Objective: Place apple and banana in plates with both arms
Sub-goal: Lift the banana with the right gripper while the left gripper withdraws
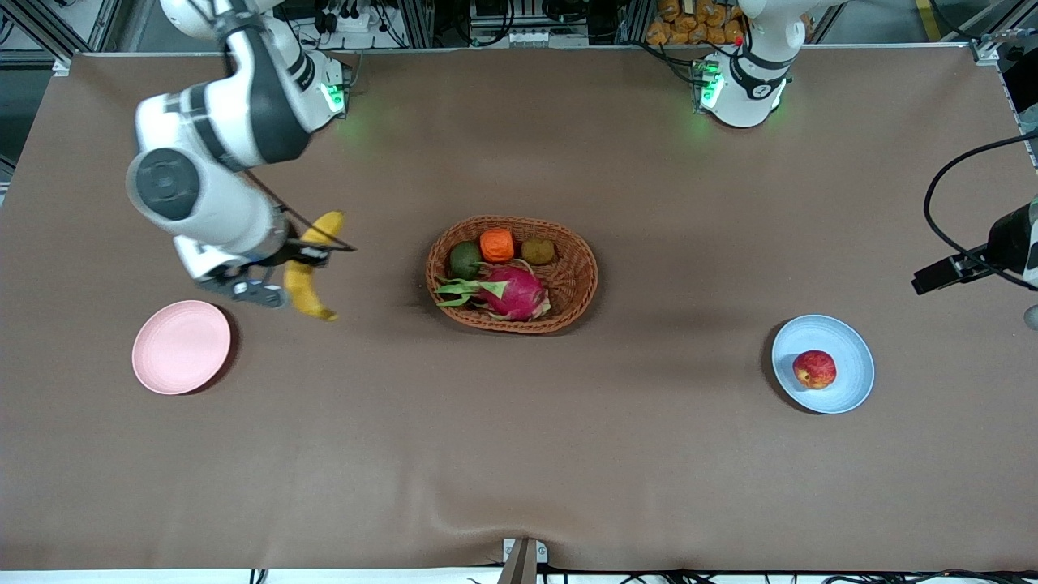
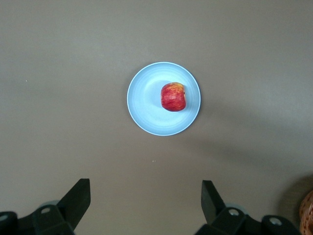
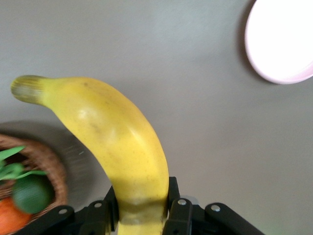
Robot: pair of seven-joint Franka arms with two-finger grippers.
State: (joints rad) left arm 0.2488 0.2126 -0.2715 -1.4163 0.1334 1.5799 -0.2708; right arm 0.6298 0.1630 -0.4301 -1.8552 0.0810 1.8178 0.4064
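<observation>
My right gripper [image 1: 302, 259] is shut on the yellow banana [image 1: 311, 272] and holds it in the air over the bare table between the wicker basket and the pale pink plate [image 1: 181, 346]. In the right wrist view the fingers [image 3: 172, 192] clamp the banana [image 3: 115, 147] around its middle, with the pink plate [image 3: 281, 44] off to one side. The red apple [image 1: 814, 369] lies in the pale blue plate [image 1: 843, 341] toward the left arm's end of the table. My left gripper [image 2: 145, 188] is open and empty, high above the blue plate [image 2: 146, 100] and apple [image 2: 173, 97].
A wicker basket [image 1: 577, 276] stands mid-table and holds a magenta dragon fruit [image 1: 511, 292], an orange ribbed fruit [image 1: 496, 245], and two greenish fruits. The basket also shows in the right wrist view [image 3: 46, 161]. A black cable [image 1: 932, 219] loops near the left arm's end.
</observation>
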